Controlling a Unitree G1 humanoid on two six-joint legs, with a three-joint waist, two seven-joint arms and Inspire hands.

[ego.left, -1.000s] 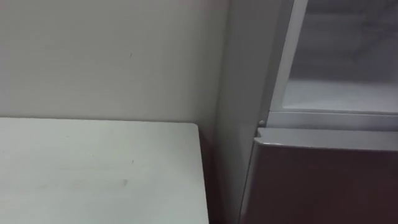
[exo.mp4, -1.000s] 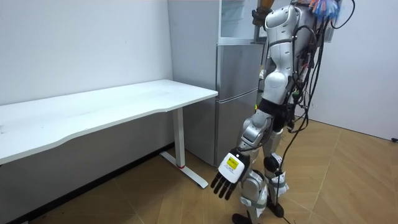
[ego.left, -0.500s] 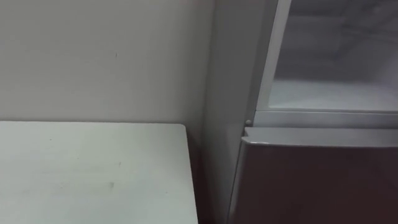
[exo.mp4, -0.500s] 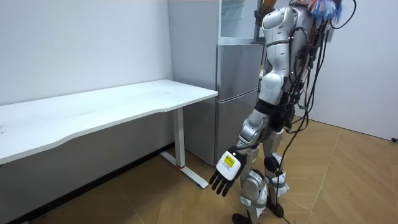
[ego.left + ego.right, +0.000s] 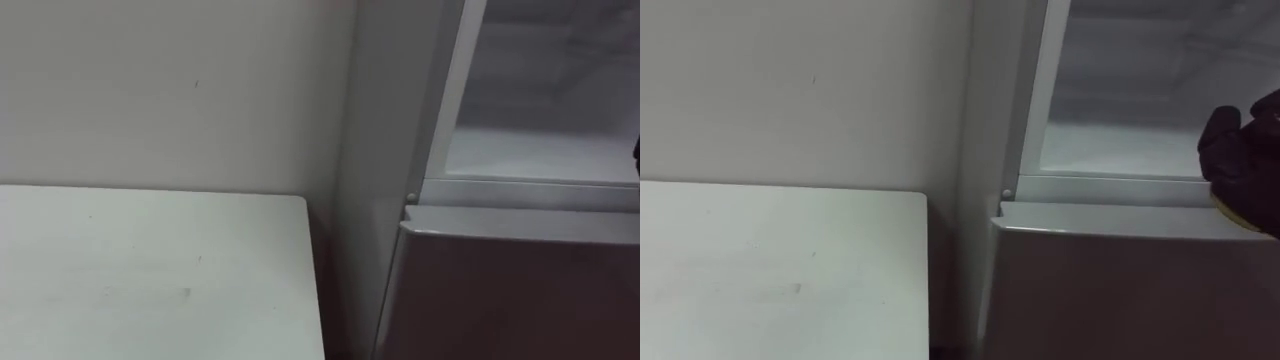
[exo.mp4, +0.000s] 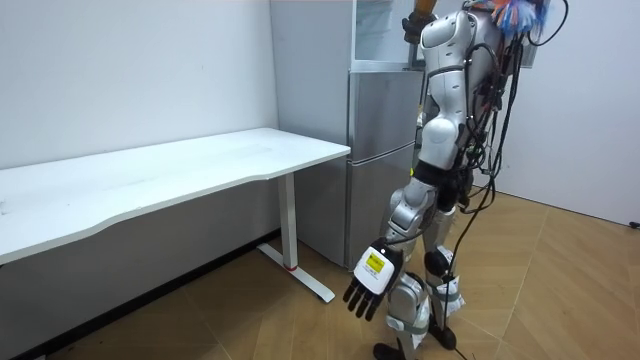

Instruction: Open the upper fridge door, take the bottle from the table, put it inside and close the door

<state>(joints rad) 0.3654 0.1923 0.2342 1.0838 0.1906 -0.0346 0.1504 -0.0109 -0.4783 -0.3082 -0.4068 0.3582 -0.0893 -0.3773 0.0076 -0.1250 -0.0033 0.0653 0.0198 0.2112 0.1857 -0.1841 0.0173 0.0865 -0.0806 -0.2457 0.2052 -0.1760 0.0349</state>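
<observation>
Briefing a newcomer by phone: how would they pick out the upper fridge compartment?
At the end of the white table, against the wall, stands a tall grey fridge. The upper compartment sits above its closed lower door and, unlike it, shows a pale interior.

no text can be read anywhere. the small white-and-yellow tag [image 6: 373, 263] on the back of the left robot hand [image 6: 362, 292] bears print too small to make out.

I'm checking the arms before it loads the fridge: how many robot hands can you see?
2. The left hand hangs open beside the robot's legs; the right hand is raised at the upper fridge, by its sill.
</observation>
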